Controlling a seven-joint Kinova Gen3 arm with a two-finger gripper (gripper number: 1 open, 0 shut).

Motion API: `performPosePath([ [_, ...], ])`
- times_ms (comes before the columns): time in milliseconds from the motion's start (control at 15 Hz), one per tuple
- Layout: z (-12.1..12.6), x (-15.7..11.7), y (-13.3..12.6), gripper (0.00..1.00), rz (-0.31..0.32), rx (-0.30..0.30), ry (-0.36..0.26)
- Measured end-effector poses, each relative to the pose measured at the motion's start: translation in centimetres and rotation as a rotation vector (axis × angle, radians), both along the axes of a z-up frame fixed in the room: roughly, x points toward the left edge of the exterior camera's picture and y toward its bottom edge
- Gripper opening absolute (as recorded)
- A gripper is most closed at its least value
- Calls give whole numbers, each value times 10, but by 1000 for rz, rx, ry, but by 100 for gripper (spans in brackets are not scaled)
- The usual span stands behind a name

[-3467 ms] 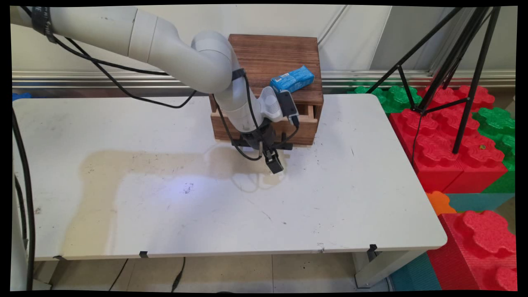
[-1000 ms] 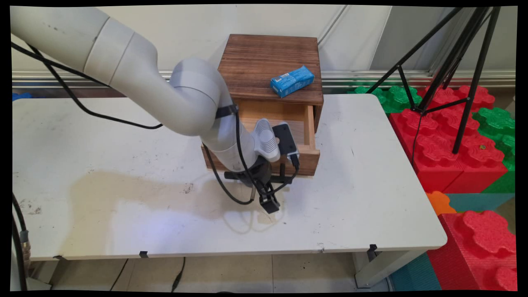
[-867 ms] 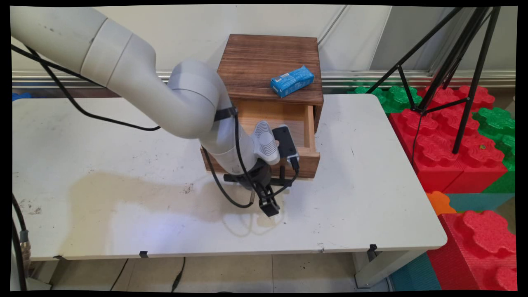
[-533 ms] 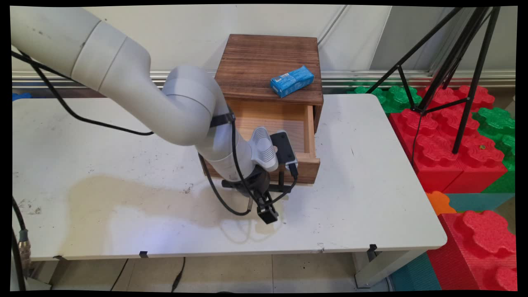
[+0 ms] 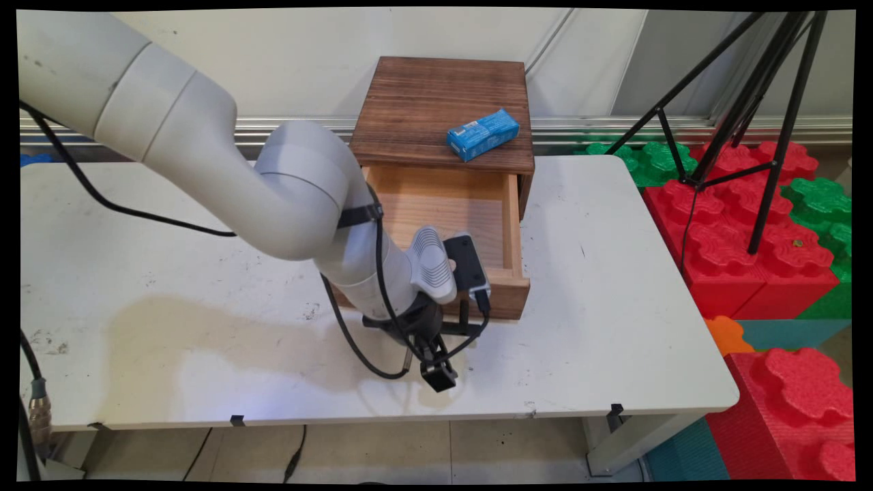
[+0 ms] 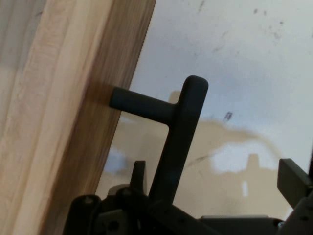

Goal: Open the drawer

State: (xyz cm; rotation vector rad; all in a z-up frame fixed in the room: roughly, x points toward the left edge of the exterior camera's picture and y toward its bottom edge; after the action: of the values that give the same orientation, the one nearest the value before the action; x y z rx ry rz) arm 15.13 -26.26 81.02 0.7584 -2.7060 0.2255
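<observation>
A dark wooden box (image 5: 443, 102) stands at the table's far side, and its light wood drawer (image 5: 510, 303) is pulled far out and shows nothing inside. A blue packet (image 5: 483, 134) lies on the box's top. My gripper (image 5: 438, 374) hangs low in front of the drawer, near the table's front edge. In the hand view the drawer front (image 6: 58, 122) fills the left, with its black T-shaped handle (image 6: 182, 122) standing out from it. My gripper (image 6: 215, 174) is open, with the handle's bar between the fingers, close against the left finger (image 6: 139, 171).
The white table (image 5: 614, 327) has the arm's tan shadow (image 5: 204, 327) at its near left. A black tripod (image 5: 750, 102) and red and green foam blocks (image 5: 736, 245) stand past the table's right edge. Black cables hang from the arm.
The drawer was almost shut 3.5 s ago and has slid out steadily toward the table's near edge. My gripper moved the same way with its handle.
</observation>
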Motion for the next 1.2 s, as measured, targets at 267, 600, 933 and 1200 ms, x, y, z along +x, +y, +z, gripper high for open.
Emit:
performPosePath([
  [267, 0, -2, 10, 100, -2, 11, 3],
  [600, 2, -4, 21, 100, -2, 26, 7],
  [933, 3, -7, 31, 100, -5, 41, 11],
  [1200, 6, -7, 39, 100, -7, 50, 15],
])
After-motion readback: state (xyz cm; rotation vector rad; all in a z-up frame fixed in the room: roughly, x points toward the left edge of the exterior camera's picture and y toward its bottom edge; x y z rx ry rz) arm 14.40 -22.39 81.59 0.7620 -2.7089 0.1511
